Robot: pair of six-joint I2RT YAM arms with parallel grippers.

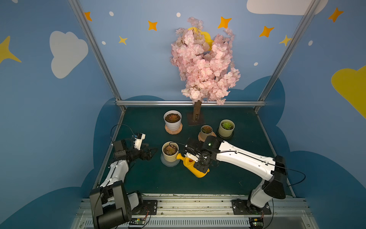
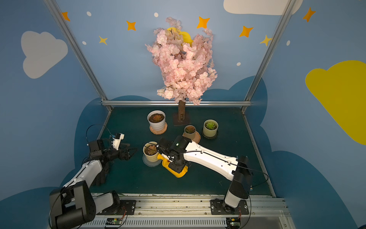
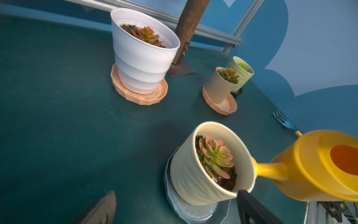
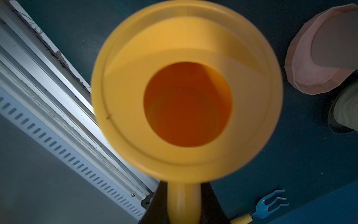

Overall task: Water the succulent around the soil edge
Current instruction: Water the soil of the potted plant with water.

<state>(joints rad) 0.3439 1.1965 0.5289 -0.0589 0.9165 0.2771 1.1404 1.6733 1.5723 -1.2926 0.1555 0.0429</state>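
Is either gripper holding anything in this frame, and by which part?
The right gripper grips the yellow watering can by its handle. The left gripper is open and empty.

The mat (image 1: 142, 126) lies bare along its left side and across the front. The left gripper (image 1: 153, 154) has open mat between it and the cream pot (image 1: 170, 156). On the pot's other side, the watering can (image 1: 190, 163) in the right gripper (image 4: 184, 205) blocks the way, with its spout at the rim. A clear lane runs between the cream pot and the white pot (image 1: 172, 123). The tree trunk (image 1: 197, 112), tan pot (image 1: 206, 131) and green pot (image 1: 226, 128) crowd the back right.
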